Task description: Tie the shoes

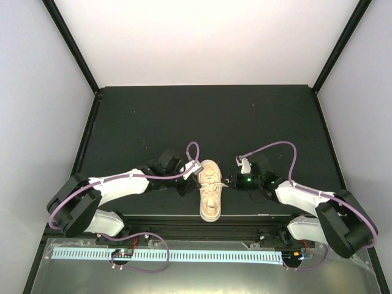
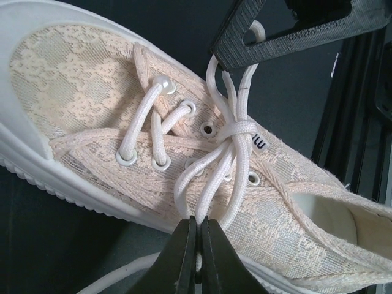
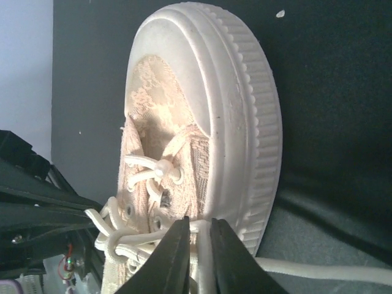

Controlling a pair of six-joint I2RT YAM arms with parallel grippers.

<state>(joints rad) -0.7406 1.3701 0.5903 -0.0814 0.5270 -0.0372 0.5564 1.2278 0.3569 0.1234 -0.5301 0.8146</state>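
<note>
A small beige-pink sneaker (image 1: 210, 197) lies at the table's near edge, toe pointing away, between my two grippers. Its off-white laces (image 2: 236, 131) cross in a knot over the tongue, with loops running out to both sides. My left gripper (image 1: 189, 184) sits at the shoe's left side; in the left wrist view (image 2: 199, 236) its jaws are shut on a lace loop. My right gripper (image 1: 228, 181) sits at the shoe's right side; in the right wrist view (image 3: 199, 245) its jaws are shut on a lace strand beside the ribbed sole (image 3: 257, 135).
The black table mat (image 1: 208, 116) stretches behind the shoe. A loose lace end (image 3: 331, 271) trails over the mat to the right. The metal rail (image 1: 184, 254) runs along the near edge below the arm bases.
</note>
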